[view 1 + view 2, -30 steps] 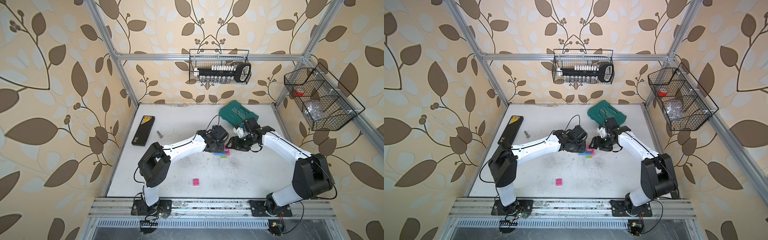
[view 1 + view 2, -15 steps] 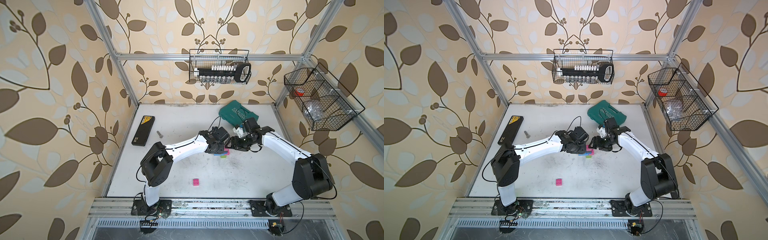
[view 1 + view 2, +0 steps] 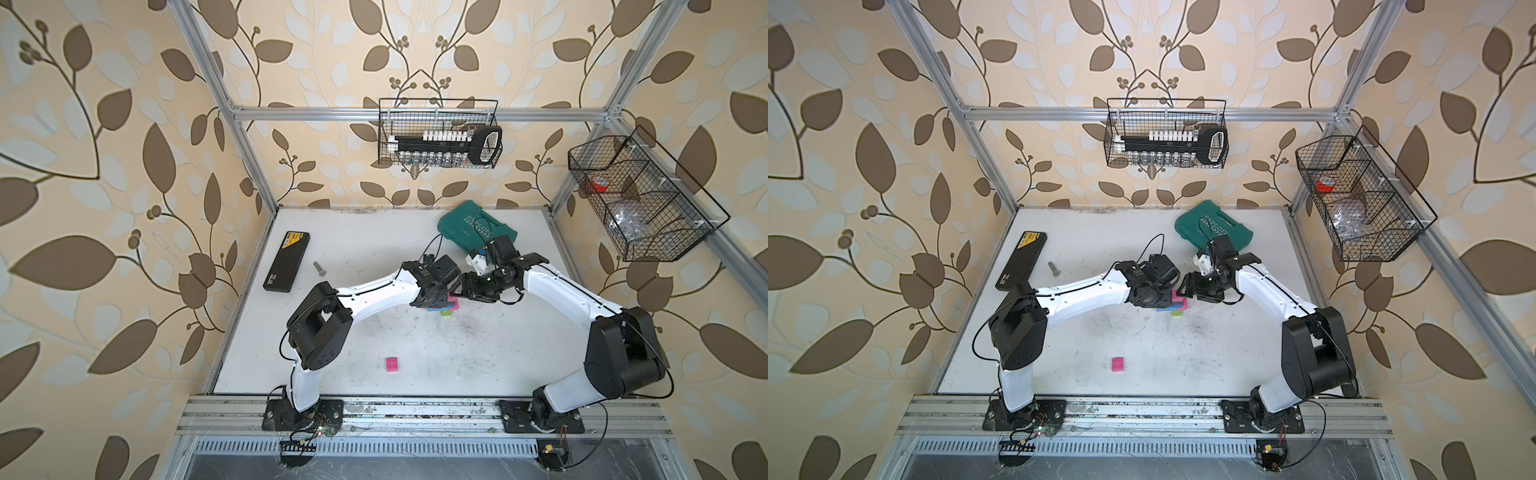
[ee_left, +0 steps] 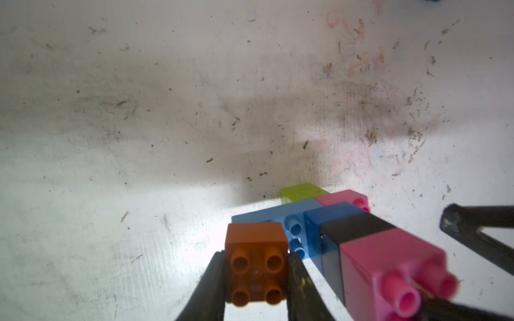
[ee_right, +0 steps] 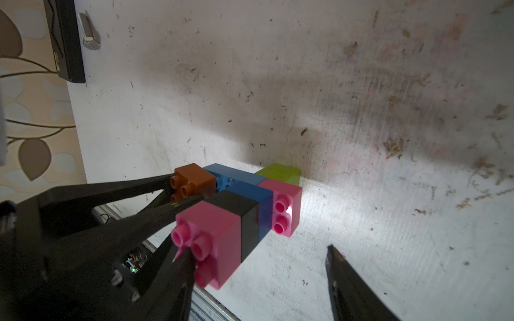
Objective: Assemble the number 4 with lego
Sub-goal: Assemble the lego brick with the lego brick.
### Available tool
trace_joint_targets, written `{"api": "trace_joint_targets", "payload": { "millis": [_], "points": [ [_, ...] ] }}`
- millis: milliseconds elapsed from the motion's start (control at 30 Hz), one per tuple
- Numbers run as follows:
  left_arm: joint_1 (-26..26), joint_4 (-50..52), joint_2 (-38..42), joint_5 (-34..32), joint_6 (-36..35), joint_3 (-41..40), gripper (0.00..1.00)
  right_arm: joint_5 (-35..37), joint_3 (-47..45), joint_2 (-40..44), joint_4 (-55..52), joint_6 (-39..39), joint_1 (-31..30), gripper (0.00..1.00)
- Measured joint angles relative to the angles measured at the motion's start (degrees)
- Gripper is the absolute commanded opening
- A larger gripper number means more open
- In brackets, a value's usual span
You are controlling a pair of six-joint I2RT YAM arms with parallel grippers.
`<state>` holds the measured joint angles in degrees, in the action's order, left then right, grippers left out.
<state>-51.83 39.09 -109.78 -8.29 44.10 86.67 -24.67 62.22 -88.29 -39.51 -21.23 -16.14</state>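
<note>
**Left claw** [image 4: 256,266]: clamped together on the orange brick [image 4: 256,247], one finger on each side wall, with the studs facing the wrist camera.

**Right claw** [image 5: 257,251]: standing apart. One of its fingers [image 5: 178,278] lies against the studded end of the pink end brick [image 5: 214,236]. The other is clear of the bricks, off to the side.

**Number 4** [image 3: 446,306]: a partial figure of joined bricks.
- The orange brick sits on the longer blue brick [image 5: 230,172].
- Beside it, a shorter blue brick [image 5: 261,203], a black brick [image 5: 246,216] and the pink end brick form one straight run.
- A second pink brick [image 5: 286,208] and a lime green brick [image 5: 281,173] sit at the far end of the figure.
- The figure lies between the two claws, in the middle of the white surface [image 3: 374,332] towards its far side, and shows in both top views [image 3: 1177,307].
- The frames do not show whether it rests fully on the surface.

**Loose pink brick** [image 3: 392,364]: lies alone on the surface, well apart from the figure and nearer the arm bases.

**Surroundings:** a teal tool case [image 3: 469,226] lies near the far edge, behind the right claw. A flat black case [image 3: 286,267] and a metal bolt [image 3: 319,268] just beside it lie towards the left side of the surface.
</note>
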Motion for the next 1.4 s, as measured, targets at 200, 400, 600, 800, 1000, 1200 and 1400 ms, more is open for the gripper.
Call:
{"api": "trace_joint_targets", "payload": {
  "millis": [200, 400, 600, 800, 1000, 1200, 1400],
  "points": [
    [0.0, 0.61, -0.35, -0.85, 1.81, 0.74, 0.0, 0.0, -0.07, 0.0, 0.15, -0.37, -0.04, 0.68],
    [-0.46, 1.57, -0.46, -0.9, 3.21, 2.29, 0.0, 0.02, -0.07, 0.0, 0.15, -0.44, -0.07, 0.68],
    [-1.14, 2.45, -0.57, -0.98, 3.98, 3.15, 0.0, 0.02, -0.07, 0.0, 0.22, -0.79, -0.13, 0.68],
    [-1.49, 3.61, -1.22, -1.25, 5.79, 3.15, 0.0, -0.04, -0.22, 0.0, 0.42, -0.83, -0.15, 0.68],
    [-1.49, 4.5, -1.75, -2.01, 7.04, 3.32, 0.0, -0.35, -0.37, 0.0, 0.79, -1.05, -0.15, 0.68],
    [-1.49, 5.16, -3.17, -2.89, 7.41, 4.81, 0.0, -0.39, -0.37, 0.0, 0.81, -1.22, -0.15, 0.68],
    [-1.51, 5.77, -3.98, -3.69, 7.54, 5.88, 0.0, -0.39, -0.39, 0.0, 0.87, -1.25, -0.15, 0.68]
  ]
}}
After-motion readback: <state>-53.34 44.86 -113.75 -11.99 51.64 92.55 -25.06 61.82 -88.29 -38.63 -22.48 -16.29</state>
